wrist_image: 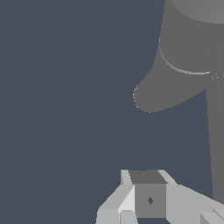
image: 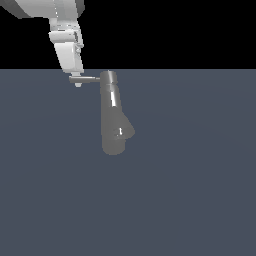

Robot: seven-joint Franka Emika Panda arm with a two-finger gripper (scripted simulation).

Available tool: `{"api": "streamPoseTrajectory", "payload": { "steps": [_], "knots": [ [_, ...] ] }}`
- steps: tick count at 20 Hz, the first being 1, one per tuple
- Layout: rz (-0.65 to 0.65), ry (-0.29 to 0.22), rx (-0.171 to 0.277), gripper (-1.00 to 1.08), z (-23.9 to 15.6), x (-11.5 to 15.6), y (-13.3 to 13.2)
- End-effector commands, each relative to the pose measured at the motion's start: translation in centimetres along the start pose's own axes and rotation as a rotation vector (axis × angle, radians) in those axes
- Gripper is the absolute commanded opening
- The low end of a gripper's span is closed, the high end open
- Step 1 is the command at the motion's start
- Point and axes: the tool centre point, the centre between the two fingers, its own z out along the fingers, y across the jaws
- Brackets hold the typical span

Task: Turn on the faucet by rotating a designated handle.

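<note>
The grey faucet [image: 112,112] has a tall tapered body, a stubby spout [image: 127,131] low on its side and a round cap [image: 108,76] on top. The handle [image: 86,78], a thin straight rod, sticks out from the cap toward the exterior view's left. My gripper [image: 78,84] hangs down at the rod's outer tip, touching or nearly touching it, and its fingers look closed together. In the wrist view the fingers [wrist_image: 150,192] show together with nothing between them. The faucet body [wrist_image: 192,39], spout [wrist_image: 151,96] and rod [wrist_image: 215,144] lie beyond them.
The faucet stands on a plain blue-grey floor [image: 190,190]. The white arm [image: 65,42] comes down from the exterior view's upper left. Nothing else shows around the faucet.
</note>
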Motion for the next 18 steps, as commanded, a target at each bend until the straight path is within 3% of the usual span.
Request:
{"api": "streamPoseTrajectory", "payload": {
  "steps": [1, 18],
  "knots": [
    [0.0, 0.0, 0.001, -1.0, -0.3, 0.0, 0.5],
    [0.001, 0.0, 0.001, -1.0, -2.2, 0.2, 5.4]
  ]
}}
